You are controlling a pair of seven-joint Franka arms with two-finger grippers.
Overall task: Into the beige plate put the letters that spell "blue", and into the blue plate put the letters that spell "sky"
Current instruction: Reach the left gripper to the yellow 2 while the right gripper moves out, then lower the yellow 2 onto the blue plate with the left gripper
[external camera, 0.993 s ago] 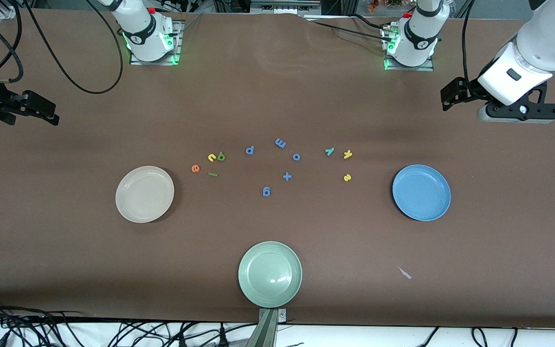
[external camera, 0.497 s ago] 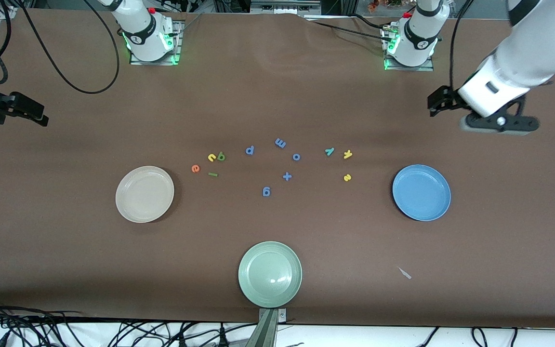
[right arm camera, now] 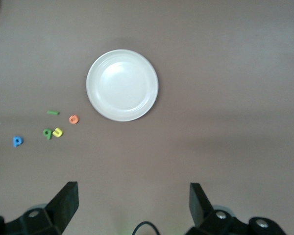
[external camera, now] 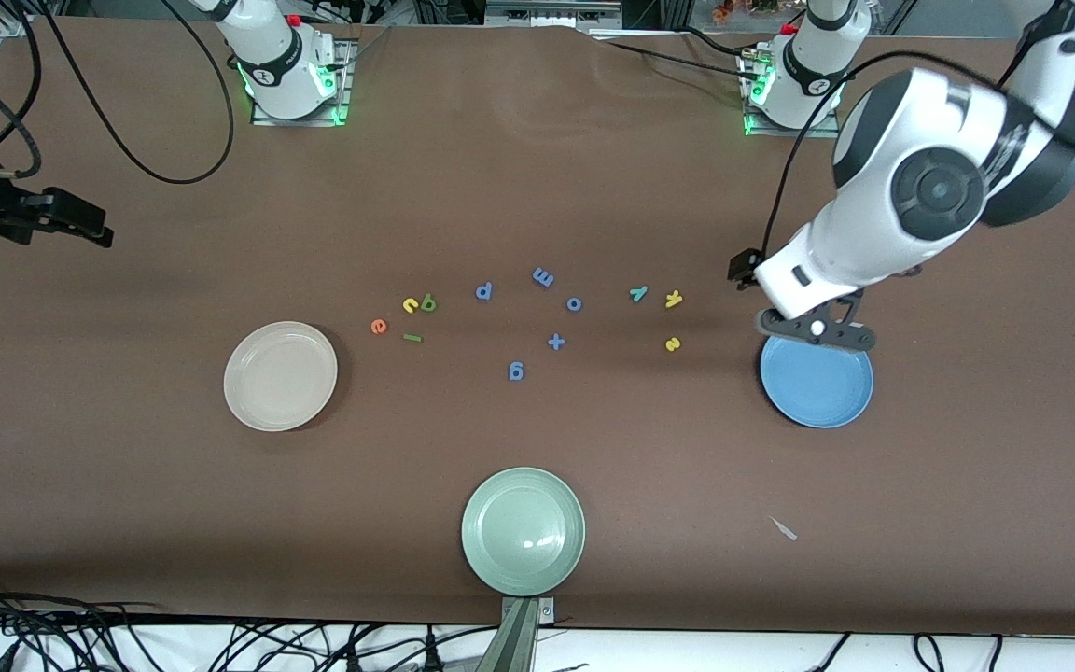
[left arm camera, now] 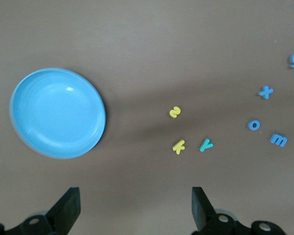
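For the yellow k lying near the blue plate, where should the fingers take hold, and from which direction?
The yellow k lies flat and alone on the table, beside the teal y. Probably best taken straight down from above, fingers pinching across its straight stem, the narrowest part. The open left gripper is the nearer one.

The front camera looks down from high across the table [external camera: 127,523]. Both wrist cameras look straight down from above; the left one shares the blue plate [left arm camera: 58,113] with it, the right one the beige plate [right arm camera: 122,85].
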